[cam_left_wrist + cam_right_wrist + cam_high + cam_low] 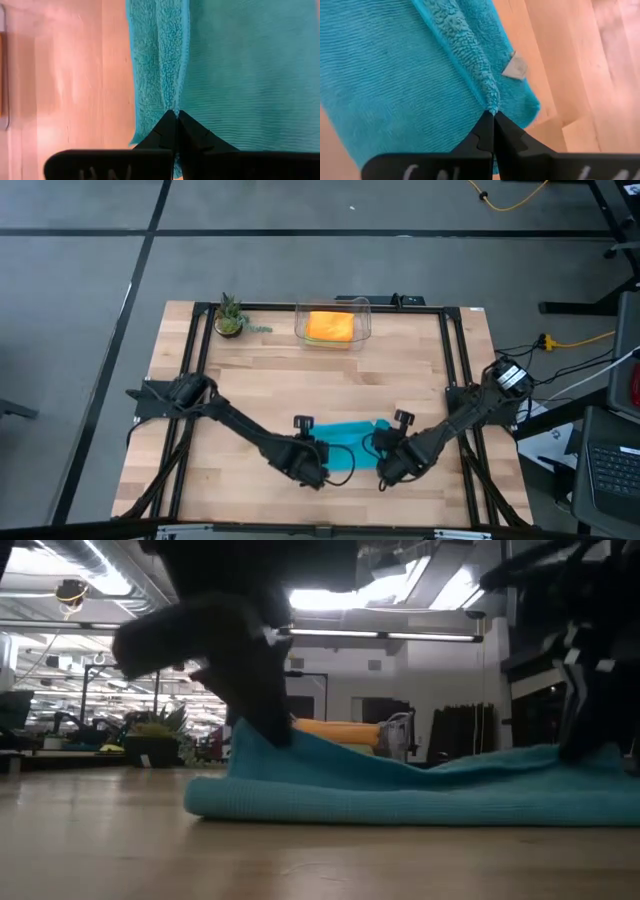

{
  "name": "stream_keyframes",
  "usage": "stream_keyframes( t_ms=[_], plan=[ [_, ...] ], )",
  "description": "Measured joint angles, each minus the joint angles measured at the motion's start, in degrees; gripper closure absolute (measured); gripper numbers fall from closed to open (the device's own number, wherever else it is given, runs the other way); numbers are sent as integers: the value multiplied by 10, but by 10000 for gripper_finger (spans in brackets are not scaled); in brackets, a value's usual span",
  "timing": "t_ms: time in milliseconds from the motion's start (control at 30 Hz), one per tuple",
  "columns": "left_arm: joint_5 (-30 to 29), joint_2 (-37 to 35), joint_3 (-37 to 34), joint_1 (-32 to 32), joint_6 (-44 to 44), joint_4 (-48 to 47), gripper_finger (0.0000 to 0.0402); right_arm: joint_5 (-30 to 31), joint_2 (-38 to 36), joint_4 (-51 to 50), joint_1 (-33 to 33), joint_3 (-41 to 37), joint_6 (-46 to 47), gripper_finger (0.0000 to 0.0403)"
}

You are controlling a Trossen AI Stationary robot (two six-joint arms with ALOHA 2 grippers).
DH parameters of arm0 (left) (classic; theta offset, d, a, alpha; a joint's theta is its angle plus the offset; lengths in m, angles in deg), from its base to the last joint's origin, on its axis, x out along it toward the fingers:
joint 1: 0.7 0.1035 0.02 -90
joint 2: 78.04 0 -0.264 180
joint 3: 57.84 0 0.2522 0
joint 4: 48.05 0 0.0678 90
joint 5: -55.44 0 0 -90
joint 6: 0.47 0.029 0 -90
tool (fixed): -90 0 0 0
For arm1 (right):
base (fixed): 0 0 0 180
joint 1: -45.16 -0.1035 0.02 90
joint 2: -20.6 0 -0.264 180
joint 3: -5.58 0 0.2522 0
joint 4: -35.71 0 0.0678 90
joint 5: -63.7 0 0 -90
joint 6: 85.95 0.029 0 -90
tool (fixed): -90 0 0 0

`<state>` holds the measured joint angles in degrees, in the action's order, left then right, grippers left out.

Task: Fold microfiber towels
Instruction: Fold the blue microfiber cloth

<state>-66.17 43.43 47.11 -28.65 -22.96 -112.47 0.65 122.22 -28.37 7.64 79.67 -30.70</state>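
A teal microfiber towel [345, 437] lies on the wooden table near its front edge, between my two grippers; the low view [420, 790] shows it folded over, with a rounded fold along its near side. My left gripper [315, 470] is shut on the towel's left end. My right gripper [388, 468] is shut on its right end. An orange towel [329, 326] lies folded in a clear plastic bin [362, 310] at the table's far side. The lime green towel's edge shows under it; the second orange towel does not show. My left gripper pinches the towel's hemmed edge [176, 107] between its two fingertips, near the left far corner. The fingers point down at it from above. The edge is drawn up into a ridge [262, 745]; the rest lies on the table. My right gripper pinches the towel's hemmed edge [492, 106] between its two fingertips, near the right corner with the white tag [516, 66]. The fingers come from above. The edge is raised a little [585, 755]; the cloth between the grippers sags slack onto the table.
A small potted plant [230, 317] stands at the far left of the table. A black frame [455, 370] runs along the table's edges. Bare wood lies between the towel and the bin.
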Motion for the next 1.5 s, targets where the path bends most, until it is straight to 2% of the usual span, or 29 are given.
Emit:
stream_keyframes(
  t_ms=[200,400,633,767,867,967,1033,1133,1233,1333,1500],
  plan=[
    [55,0,-1,24,4,4,401,-10,0,8,15,-18,-1,388],
    [58,0,-1,31,23,8,387,-10,0,9,14,-18,-3,331],
    [54,0,-1,36,16,5,327,1,0,-14,15,-5,-18,249],
    [9,0,-1,36,-11,-6,291,43,0,-72,17,25,6,219],
    [-31,0,-1,36,-32,-31,278,97,0,-126,17,46,30,213],
    [-36,0,-1,36,-61,-49,275,108,0,-155,17,65,29,217],
    [-18,0,1,34,-75,-52,274,89,0,-168,17,73,20,222],
    [25,0,28,22,-94,-60,274,8,0,-158,16,77,-16,228],
    [69,-2,60,6,-103,-55,274,-66,0,-124,15,77,-15,232],
    [72,-2,69,-10,-99,-34,274,-57,0,-74,12,76,6,236],
    [86,-2,69,-27,-97,-31,275,-39,-1,81,12,38,18,238]
  ],
)
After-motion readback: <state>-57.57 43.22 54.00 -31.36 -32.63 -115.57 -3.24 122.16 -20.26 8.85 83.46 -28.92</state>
